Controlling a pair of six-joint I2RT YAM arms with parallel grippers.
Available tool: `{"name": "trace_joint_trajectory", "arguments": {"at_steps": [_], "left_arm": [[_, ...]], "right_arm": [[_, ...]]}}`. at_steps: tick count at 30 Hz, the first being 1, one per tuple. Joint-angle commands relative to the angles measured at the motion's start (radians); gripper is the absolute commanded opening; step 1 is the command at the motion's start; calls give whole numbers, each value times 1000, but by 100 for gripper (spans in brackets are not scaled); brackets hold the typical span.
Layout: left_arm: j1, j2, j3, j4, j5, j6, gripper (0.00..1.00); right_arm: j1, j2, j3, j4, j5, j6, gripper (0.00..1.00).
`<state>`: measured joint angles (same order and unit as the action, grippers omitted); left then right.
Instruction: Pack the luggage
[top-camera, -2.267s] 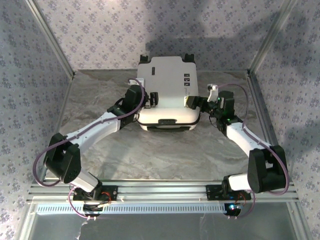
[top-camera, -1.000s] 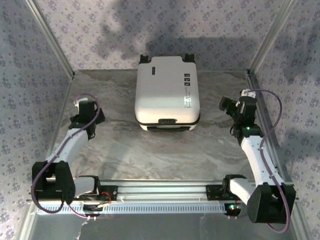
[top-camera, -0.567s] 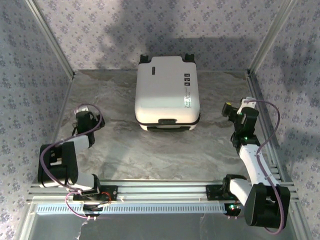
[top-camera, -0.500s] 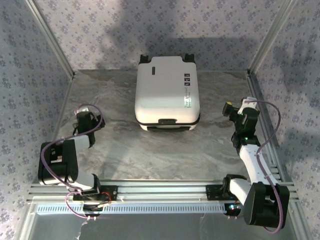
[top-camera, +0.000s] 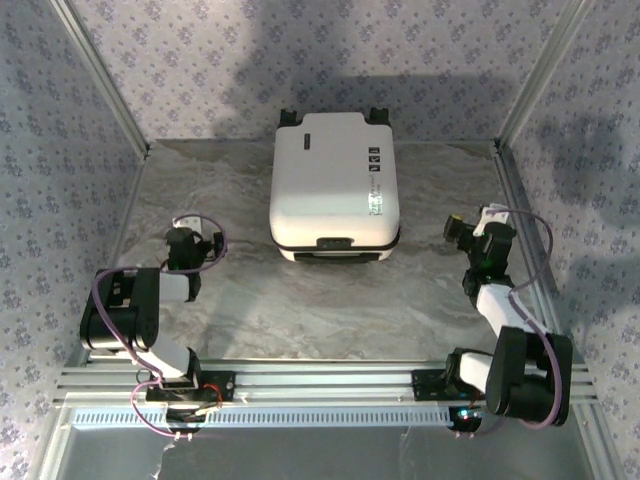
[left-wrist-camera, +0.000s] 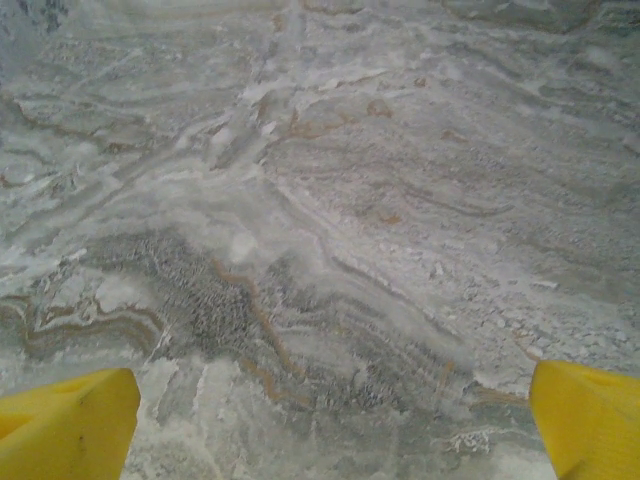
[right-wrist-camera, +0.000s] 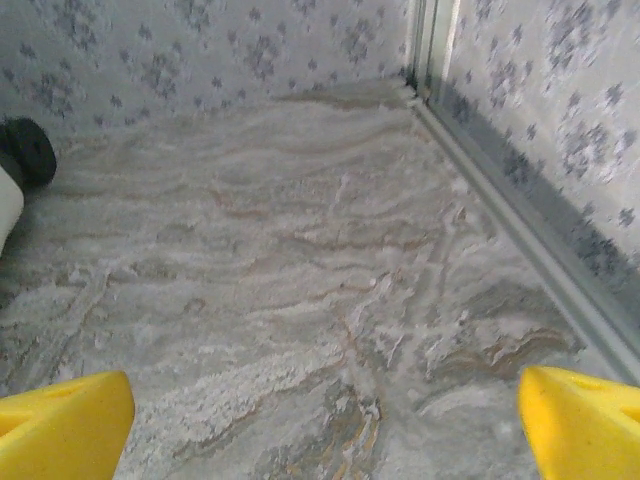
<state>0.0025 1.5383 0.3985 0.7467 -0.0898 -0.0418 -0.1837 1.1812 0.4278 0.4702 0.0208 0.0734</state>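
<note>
Now luggage (top-camera: 335, 185) shut, white (blk trim)

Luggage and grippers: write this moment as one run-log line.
luggage: closed, flat on table | left gripper: open, empty | right gripper: open, empty

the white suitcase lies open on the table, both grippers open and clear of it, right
No: the luggage is shut, not open, as the top external view shows. The left gripper and right gripper are open and clear of it.
</note>
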Motion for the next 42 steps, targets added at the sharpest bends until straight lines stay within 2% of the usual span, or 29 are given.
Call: {"name": "trace_joint_trajectory", "arguments": {"at_steps": [1, 5, 6, 8, 9, 11, 13, 42], "left_arm": [[11, -5, 16, 65, 52, 21, 100], [12, -3, 16, 65, 52, 21, 100], [13, -3, 15, 69, 54, 20, 100], [14, -4, 16, 67, 54, 22, 100], [13, -3, 15, 68, 54, 22, 100], [13, -3, 16, 67, 53, 21, 100], [13, -4, 16, 67, 52, 20, 100], [12, -4, 16, 67, 52, 22, 100]], "right_arm": [[2, 81, -35, 121, -76, 44, 100], [82, 236, -88, 343, 28, -4, 100], [130, 243, -82, 330, 49, -60, 100], [204, 348, -102, 483, 73, -149, 100], [226, 364, -100, 501, 111, -157, 100], [159, 335, -41, 336, 37, -98, 100], [152, 333, -34, 320, 34, -93, 100], [151, 337, -30, 318, 9, -102, 100]]}}
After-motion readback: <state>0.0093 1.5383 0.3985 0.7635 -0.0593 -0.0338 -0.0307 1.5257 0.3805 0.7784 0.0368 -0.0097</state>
